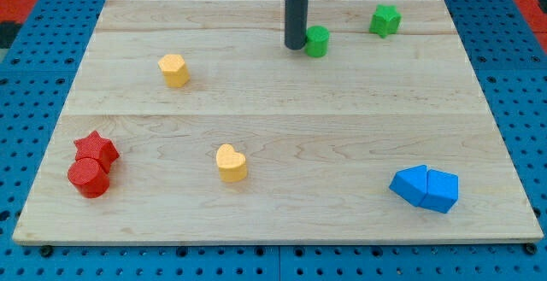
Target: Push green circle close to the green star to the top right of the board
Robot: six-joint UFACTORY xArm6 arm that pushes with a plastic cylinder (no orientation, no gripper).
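Note:
The green circle (pixel 317 41) sits near the view's top, right of centre. The green star (pixel 385 20) lies further to the view's right and a little higher, apart from the circle. My tip (pixel 295 46) is at the end of the dark rod, just left of the green circle, touching or nearly touching its left side.
A yellow hexagon block (pixel 173 70) lies at the upper left. A yellow heart (pixel 231 163) lies at lower centre. A red star (pixel 96 149) and red circle (pixel 88 178) touch at the lower left. Two blue blocks (pixel 426 187) sit together at the lower right. The wooden board (pixel 273 102) ends close above the green star.

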